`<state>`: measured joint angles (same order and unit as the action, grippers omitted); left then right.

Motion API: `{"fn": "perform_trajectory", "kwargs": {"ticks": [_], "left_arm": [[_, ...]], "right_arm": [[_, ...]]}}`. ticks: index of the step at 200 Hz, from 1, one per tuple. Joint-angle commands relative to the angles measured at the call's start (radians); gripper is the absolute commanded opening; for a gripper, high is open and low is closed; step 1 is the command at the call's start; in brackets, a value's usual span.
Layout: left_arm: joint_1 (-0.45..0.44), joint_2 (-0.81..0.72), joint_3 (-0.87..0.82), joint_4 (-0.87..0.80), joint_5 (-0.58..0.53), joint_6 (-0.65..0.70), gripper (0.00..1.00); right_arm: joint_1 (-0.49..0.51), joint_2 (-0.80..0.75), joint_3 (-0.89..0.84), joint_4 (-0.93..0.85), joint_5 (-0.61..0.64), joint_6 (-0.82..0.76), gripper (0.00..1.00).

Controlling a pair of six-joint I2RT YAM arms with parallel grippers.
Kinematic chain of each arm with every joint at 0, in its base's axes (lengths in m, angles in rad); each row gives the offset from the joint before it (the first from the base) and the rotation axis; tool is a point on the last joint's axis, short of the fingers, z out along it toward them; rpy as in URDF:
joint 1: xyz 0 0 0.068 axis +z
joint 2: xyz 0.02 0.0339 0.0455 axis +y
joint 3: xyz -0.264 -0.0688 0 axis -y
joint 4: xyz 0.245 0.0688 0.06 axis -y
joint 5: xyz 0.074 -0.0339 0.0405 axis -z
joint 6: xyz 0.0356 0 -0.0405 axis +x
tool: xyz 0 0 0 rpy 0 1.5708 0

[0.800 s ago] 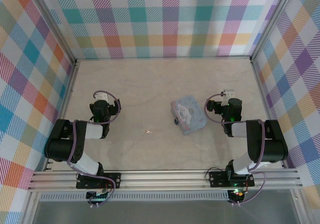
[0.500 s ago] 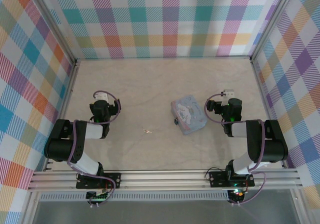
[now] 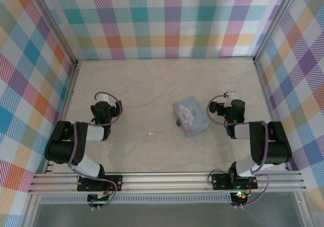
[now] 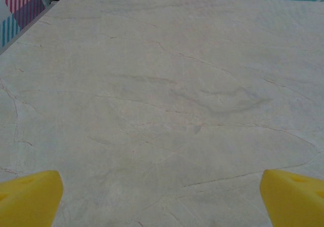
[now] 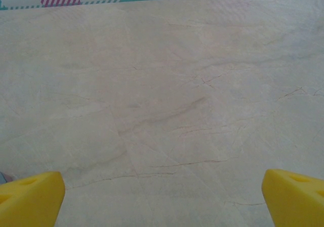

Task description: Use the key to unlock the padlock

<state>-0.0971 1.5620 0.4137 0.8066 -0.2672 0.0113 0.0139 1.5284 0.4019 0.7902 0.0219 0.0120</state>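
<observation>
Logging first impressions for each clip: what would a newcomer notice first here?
The pale blue cartoon-printed box, right of centre, draws the eye, with the tiny dark padlock at its left edge. The small key lies alone on the tabletop to the box's left. The left end effector and right end effector are open, holding nothing.

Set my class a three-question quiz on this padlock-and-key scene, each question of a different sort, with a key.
1. True or false: the key lies on the table between the two arms, apart from the padlock.
2. The padlock sits: A) on top of the key; B) at the left side of the pale blue box; C) against the far wall.
3. Fill in: the left tool and the right tool are both ____ (open or shut).
Key: 1 true; 2 B; 3 open.
</observation>
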Motion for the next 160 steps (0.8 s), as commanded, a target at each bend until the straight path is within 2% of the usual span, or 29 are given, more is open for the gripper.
{"fn": "perform_trajectory", "kwargs": {"ticks": [1,16,38,51,64,74,87,100,110,127,142,160], "left_arm": [[-0.004,-0.075,0.047,-0.128,-0.020,-0.021,1.00],[-0.004,-0.116,0.110,-0.268,-0.020,-0.019,1.00],[-0.004,-0.182,0.143,-0.356,-0.021,-0.029,1.00],[-0.003,-0.241,0.172,-0.417,-0.028,-0.109,1.00],[0.010,-0.287,0.228,-0.528,0.004,-0.276,1.00],[0.033,-0.287,0.288,-0.611,0.102,-0.376,1.00],[0.047,-0.255,0.373,-0.697,0.273,-0.418,1.00],[0.044,-0.202,0.453,-0.763,0.448,-0.421,0.97],[0.029,-0.155,0.511,-0.820,0.547,-0.423,0.92],[-0.018,-0.087,0.596,-0.920,0.631,-0.407,0.86],[-0.069,-0.034,0.627,-0.932,0.697,-0.410,0.85],[-0.152,0.028,0.668,-0.941,0.726,-0.392,0.85]], "right_arm": [[-0.003,-0.094,0.065,-0.143,0.020,0.013,1.00],[-0.002,-0.176,0.091,-0.258,0.029,0.019,1.00],[-0.003,-0.292,0.115,-0.378,0.063,0.110,1.00],[-0.002,-0.364,0.139,-0.469,0.042,0.159,1.00],[-0.005,-0.429,0.174,-0.584,0.030,0.246,1.00],[-0.009,-0.460,0.230,-0.748,0.024,0.369,1.00],[-0.012,-0.486,0.290,-0.944,0.080,0.579,1.00],[-0.020,-0.484,0.312,-0.991,-0.059,0.564,1.00],[-0.017,-0.489,0.314,-1.015,-0.155,0.577,0.93],[-0.015,-0.506,0.301,-1.059,-0.255,0.630,0.86],[-0.003,-0.533,0.286,-1.136,-0.275,0.669,0.82],[0.016,-0.587,0.241,-1.202,-0.275,0.712,0.82]]}}
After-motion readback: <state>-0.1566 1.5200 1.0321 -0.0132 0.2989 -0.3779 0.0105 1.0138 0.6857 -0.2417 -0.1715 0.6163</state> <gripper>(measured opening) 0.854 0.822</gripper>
